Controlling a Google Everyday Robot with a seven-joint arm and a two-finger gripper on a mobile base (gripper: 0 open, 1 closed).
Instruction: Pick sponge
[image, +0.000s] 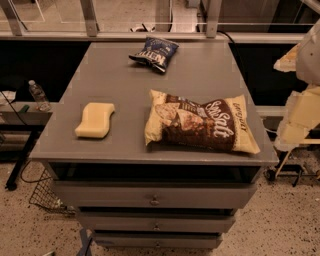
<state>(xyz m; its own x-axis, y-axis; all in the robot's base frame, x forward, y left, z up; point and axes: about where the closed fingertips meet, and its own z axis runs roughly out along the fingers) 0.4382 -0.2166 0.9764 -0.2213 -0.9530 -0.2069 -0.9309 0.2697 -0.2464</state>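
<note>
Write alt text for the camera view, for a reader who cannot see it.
A pale yellow sponge lies on the left of a grey cabinet top, apart from a large brown-and-cream chip bag to its right and a small dark blue bag near the far edge. The robot's hand is beyond the cabinet's right side, far from the sponge.

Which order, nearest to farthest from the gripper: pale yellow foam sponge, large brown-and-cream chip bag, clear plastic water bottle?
The gripper is at the right edge.
1. Large brown-and-cream chip bag, right side of the table.
2. Pale yellow foam sponge, table's left side.
3. Clear plastic water bottle, beyond the table's left edge.
</note>
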